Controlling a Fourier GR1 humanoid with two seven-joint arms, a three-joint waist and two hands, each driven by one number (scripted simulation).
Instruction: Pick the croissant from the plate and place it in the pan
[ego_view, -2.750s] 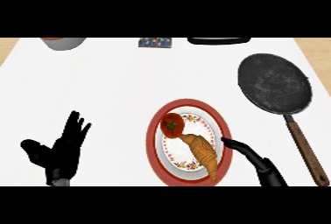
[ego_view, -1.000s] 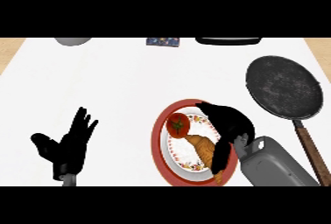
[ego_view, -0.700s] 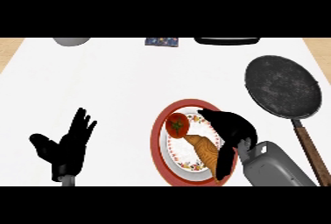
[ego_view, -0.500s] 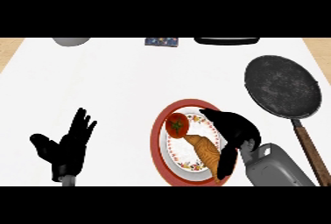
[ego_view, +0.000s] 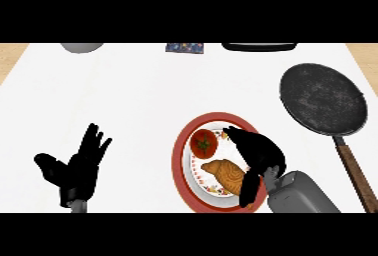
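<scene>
A golden croissant (ego_view: 224, 173) lies on the lower half of a red-rimmed plate (ego_view: 179, 161), below a red tomato (ego_view: 204, 143). My right hand (ego_view: 256, 149) hovers over the plate's right side. Its fingers point up-left past the tomato and its thumb (ego_view: 249, 191) reaches down beside the croissant's right end. The croissant sits in the gap between them, and the hand is not closed on it. The dark round pan (ego_view: 322, 99) lies at the right, its brown handle (ego_view: 356, 172) running toward the lower edge. My left hand (ego_view: 72, 169) rests open at the lower left, fingers up.
A grey bowl (ego_view: 81, 47), a small patterned item (ego_view: 184, 47) and a black object (ego_view: 260, 46) line the counter's far edge. The pan's handle runs close beside my right forearm (ego_view: 301, 194). White counter lies between the plate and my left hand.
My right hand came in from the lower right over the plate, then settled lower around the croissant's right side. The croissant has shifted; the plate and left hand have not moved.
</scene>
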